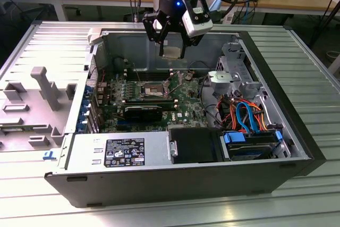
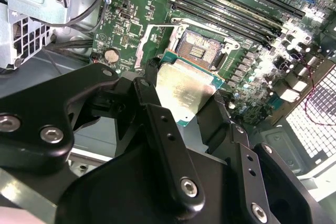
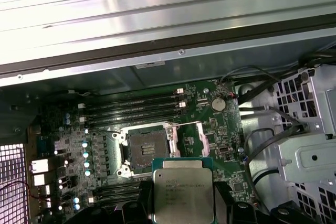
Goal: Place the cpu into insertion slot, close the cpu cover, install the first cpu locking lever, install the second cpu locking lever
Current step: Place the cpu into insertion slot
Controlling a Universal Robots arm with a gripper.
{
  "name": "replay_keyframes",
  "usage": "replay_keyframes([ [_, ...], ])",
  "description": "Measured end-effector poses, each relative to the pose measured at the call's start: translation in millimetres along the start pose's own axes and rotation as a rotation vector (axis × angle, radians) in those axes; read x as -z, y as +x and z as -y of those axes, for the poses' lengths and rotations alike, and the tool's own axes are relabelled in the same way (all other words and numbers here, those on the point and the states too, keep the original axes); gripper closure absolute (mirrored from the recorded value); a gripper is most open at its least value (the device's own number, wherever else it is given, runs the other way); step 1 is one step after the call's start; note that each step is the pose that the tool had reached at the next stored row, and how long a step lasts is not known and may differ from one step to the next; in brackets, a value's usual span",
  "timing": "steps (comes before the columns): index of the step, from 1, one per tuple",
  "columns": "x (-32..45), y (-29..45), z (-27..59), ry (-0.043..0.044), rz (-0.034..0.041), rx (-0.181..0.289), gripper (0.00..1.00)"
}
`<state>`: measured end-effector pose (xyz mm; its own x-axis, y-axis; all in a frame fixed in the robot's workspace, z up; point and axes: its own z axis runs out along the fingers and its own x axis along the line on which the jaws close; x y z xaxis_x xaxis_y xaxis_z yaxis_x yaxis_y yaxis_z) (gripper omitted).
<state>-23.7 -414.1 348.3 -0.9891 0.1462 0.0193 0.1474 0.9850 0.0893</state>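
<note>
Carrying the cpu (image 1: 172, 52) in the gripper (image 1: 171, 47), clamping it between part-open jaws by two opposite edges, metal face lying flat and turned up toward the wrist.

Hovering inside the open computer case (image 1: 297, 131), well above the insertion slot (image 1: 153, 89). Judging by the exterior view, sitting a little off to one side of the insertion slot rather than square over it, and not touching the green motherboard (image 1: 186, 104) around the insertion slot.

Showing, in the second wrist view, the cpu (image 2: 184, 93) pinched between the black fingers (image 2: 157, 114) and overlapping one edge of the insertion slot (image 2: 198, 51).

Finding, in the first wrist view, the insertion slot (image 3: 146, 148) bare, with the dark centre exposed and nothing seated in it. Seeing the cpu cover (image 3: 203, 141) flipped open just beside the insertion slot, with green board showing through its cut-out. Noting the long black memory slots (image 3: 131, 109) running near the insertion slot on the side away from the cpu (image 3: 182, 195).

Working on the first step, by the look of it: chip not yet placed, cover not yet closed. Not managing to pick out the locking levers well enough to tell their state.

Judging the chip as light, thin and rigid, with a slick metal lid, so likely slipping under a weak pinch yet needing no great force. Probably hiding delicate contacts underneath, so taking hold best at the bare side edges, as being done here, never across the underside. Likely tolerating no tilting or sliding against the insertion slot.
</note>
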Motion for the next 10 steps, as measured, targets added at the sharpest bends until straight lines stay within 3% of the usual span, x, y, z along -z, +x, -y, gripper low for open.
replay_keyframes([
  [10, 0.0, 0.0, 0.2, -0.0001, 0.0007, -0.007, 0.45],
])
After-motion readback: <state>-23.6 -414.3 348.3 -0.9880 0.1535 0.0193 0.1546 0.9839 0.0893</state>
